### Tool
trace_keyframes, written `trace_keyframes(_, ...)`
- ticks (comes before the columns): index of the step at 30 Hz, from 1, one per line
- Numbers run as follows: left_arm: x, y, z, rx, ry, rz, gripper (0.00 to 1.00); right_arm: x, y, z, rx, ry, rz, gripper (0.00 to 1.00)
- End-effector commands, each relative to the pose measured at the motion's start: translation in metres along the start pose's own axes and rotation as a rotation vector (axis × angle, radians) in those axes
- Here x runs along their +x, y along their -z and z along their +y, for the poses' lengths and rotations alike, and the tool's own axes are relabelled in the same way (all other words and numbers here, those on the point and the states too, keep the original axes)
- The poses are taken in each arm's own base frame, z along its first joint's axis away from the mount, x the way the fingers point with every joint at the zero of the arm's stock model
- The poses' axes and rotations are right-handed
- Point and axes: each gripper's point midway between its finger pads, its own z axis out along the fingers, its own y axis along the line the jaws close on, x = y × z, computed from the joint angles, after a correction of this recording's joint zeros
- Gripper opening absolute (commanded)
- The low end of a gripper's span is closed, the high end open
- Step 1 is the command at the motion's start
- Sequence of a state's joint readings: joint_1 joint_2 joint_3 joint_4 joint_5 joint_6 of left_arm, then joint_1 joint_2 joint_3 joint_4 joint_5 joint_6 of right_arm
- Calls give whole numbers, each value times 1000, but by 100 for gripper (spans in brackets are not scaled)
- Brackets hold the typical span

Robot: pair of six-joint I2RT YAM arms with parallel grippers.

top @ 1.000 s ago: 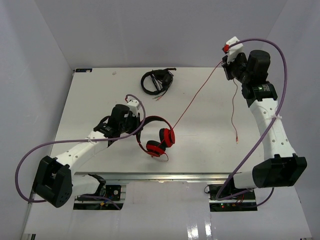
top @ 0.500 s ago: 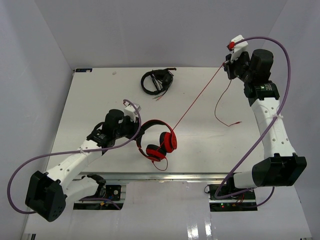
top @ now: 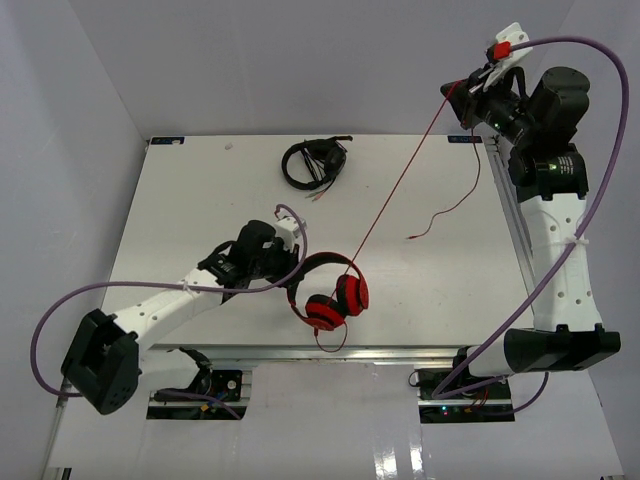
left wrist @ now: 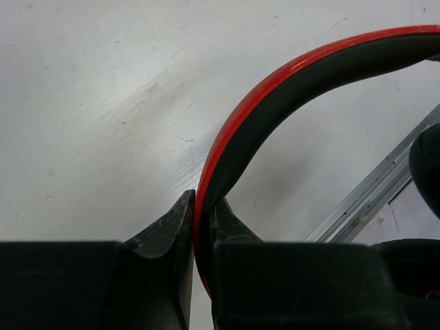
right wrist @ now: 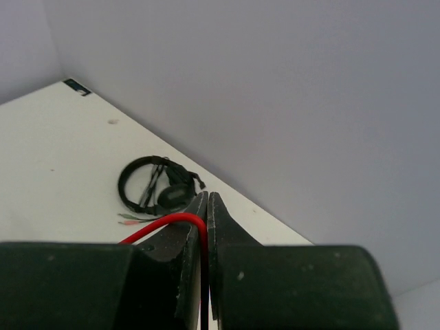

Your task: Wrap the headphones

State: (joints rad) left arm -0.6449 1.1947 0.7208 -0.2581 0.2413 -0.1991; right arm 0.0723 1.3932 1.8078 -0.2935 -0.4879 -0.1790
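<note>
Your right gripper [top: 452, 93] has swung higher toward 1 o'clock, jaws pinching the red cable [top: 398, 182] taut; your left gripper [top: 292, 262] clamps the headband [left wrist: 275, 89], dragging the headphones [top: 338, 298] toward 4 o'clock; with that stretch tight, winding can likely begin.

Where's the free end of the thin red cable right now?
In the top view, the thin red cable's free end lies on the white table, right of centre, between the red over-ear headphones and the right pincer.
</note>
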Motion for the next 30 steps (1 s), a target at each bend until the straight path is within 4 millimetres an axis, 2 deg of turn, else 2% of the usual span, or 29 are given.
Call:
trace_keyframes(1,-5,-15,-30,64,-133,75,0,-9,-8,44,-191,-27,-87,8)
trace_keyframes(3,-12,-22,-40,82,-145,83,0,15,-12,71,-268,-30,-53,8)
trace_keyframes(8,-34,-27,-64,152,-134,66,0,88,-13,157,-452,-16,80,8)
trace_keyframes(9,-37,-27,-68,165,-130,64,0,98,-13,166,-459,-14,102,8)
trace_keyframes(11,-39,-25,-75,196,-119,64,0,118,-15,171,-433,-29,144,8)
trace_keyframes(12,-38,-24,-76,201,-113,67,0,127,-18,165,-389,-43,169,8)
trace_keyframes(14,-36,-23,-79,212,-109,72,0,130,-25,155,-330,-46,179,8)
trace_keyframes(16,-28,-23,-80,221,-102,88,0,132,-35,132,-205,-53,196,8)
trace_keyframes(19,-10,-24,-76,214,-87,124,0,116,-44,106,-105,-89,168,8)
trace_keyframes(22,1,-26,-76,216,-80,142,0,85,-48,75,-25,-140,108,8)
trace_keyframes(27,18,-28,-80,231,-78,177,0,82,-47,27,89,-210,87,8)
trace_keyframes(30,26,-30,-82,236,-79,196,0,88,-43,12,126,-240,81,8)
